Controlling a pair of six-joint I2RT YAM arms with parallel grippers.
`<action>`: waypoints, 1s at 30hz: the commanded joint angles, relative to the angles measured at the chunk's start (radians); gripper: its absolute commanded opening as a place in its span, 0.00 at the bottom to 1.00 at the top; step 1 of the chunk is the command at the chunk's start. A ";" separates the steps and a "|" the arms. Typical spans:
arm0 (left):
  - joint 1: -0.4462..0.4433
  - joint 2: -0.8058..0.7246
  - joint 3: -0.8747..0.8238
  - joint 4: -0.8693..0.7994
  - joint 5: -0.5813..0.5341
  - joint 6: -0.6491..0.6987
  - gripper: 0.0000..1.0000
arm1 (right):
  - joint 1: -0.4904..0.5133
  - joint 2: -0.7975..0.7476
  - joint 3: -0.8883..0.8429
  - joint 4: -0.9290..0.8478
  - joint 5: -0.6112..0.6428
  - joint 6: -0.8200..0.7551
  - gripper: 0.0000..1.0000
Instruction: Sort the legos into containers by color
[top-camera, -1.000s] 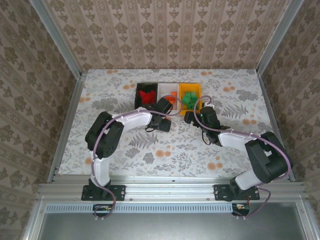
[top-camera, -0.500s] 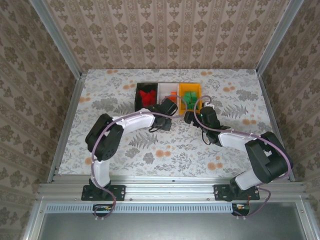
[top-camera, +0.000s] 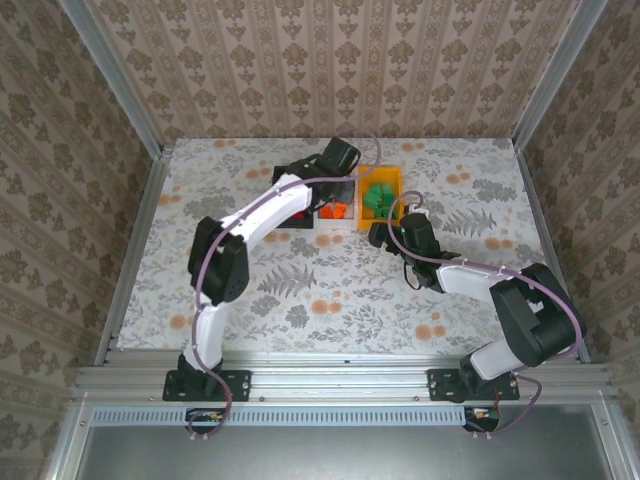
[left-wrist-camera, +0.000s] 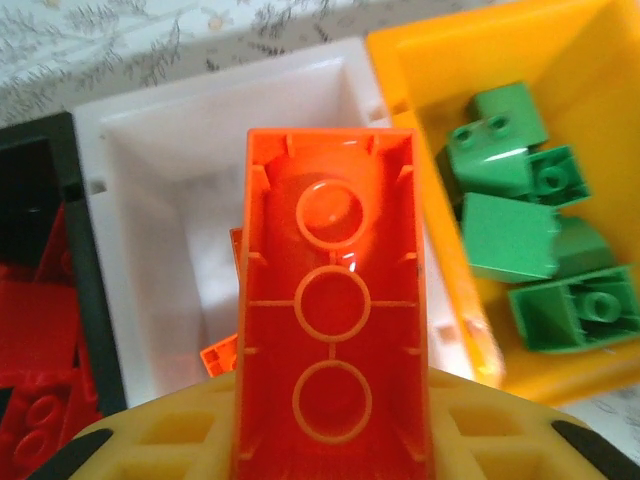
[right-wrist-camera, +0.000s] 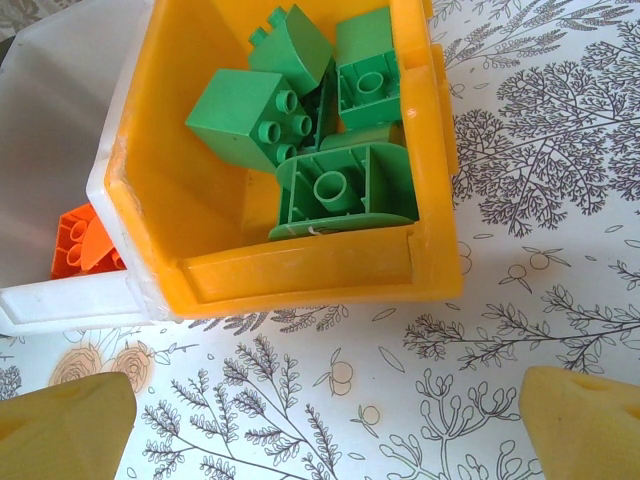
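An orange brick (left-wrist-camera: 335, 300) is clamped by the left gripper (top-camera: 336, 185) above the white bin (left-wrist-camera: 200, 150), where orange pieces (right-wrist-camera: 80, 240) are collected. The right gripper (right-wrist-camera: 325, 420) is parked, spread apart, beside the yellow bin (right-wrist-camera: 300, 280).

The table (top-camera: 250, 300) has a pale top printed with leaves and flowers. Near its far edge three containers sit in a touching row: black bin (left-wrist-camera: 35, 155), white bin (left-wrist-camera: 200, 130), yellow-orange bin (right-wrist-camera: 300, 275)

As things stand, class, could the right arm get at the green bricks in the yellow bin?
Probably yes: the open right gripper hangs just before the yellow bin, whose green bricks lie uncovered, with nothing between.
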 joint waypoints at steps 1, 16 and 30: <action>0.014 0.043 0.042 -0.086 0.028 0.016 0.40 | 0.004 -0.022 0.005 -0.017 0.024 -0.003 1.00; 0.003 -0.358 -0.243 0.100 0.109 0.038 1.00 | 0.004 -0.024 0.003 -0.013 0.020 -0.016 1.00; -0.028 -1.519 -1.359 0.609 -0.376 0.168 1.00 | 0.085 -0.489 -0.043 -0.097 0.085 -0.191 1.00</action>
